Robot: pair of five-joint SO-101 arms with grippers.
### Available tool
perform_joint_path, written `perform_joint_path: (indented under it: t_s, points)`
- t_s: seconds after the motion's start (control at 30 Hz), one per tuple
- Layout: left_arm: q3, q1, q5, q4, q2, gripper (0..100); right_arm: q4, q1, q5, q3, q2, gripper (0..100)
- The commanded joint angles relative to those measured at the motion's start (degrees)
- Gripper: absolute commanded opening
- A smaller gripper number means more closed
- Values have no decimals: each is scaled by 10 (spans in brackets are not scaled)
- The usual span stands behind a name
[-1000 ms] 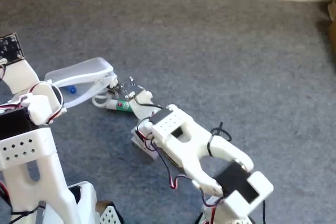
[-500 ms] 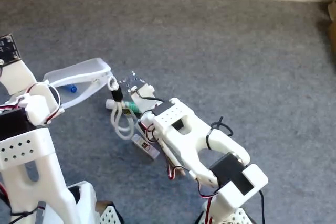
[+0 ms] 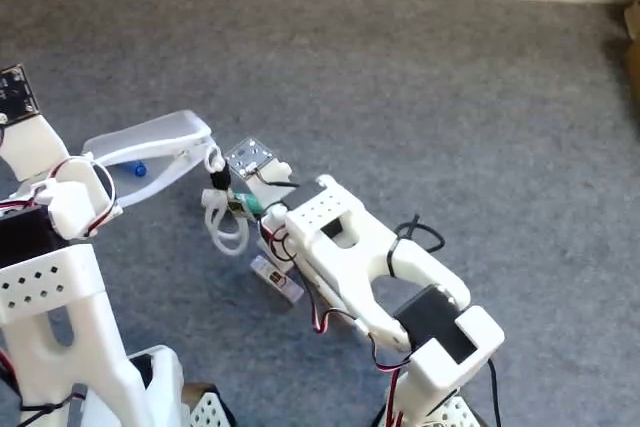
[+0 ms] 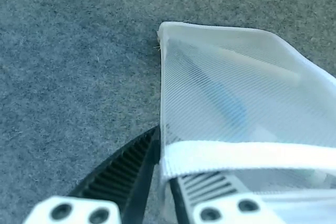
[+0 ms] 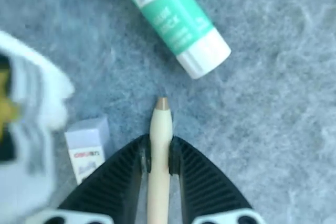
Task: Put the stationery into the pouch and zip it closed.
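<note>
Evidently the pencil (image 5: 160,116) is clamped between the closed jaws of the right gripper (image 5: 159,142), its tip projecting ahead. Light, stiff and slim, it is judged best held mid-shaft. The soft mesh pouch (image 4: 236,98) is pinched at its rim by the left gripper (image 4: 165,156) and lies near the pencil, beside the glue stick (image 5: 170,17).

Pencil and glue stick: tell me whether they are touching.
Apart. The right wrist view shows bare carpet between the pencil and the glue stick.
</note>
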Motion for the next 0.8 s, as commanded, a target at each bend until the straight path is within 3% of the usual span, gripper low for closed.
perform_joint_path:
  t_s: [0.0,0.27,0.67,0.77]
  points:
    - [-4,-4,6,-13,-2,8,32,0,8,-16,-5,5]
    - [-4,-4,6,-13,-2,8,35,0,8,-15,-1,80]
    - [-4,-4,6,-13,-2,8,35,0,10,-14,0,80]
    - [-4,-4,6,-13,-2,8,35,0,42,-14,0,48]
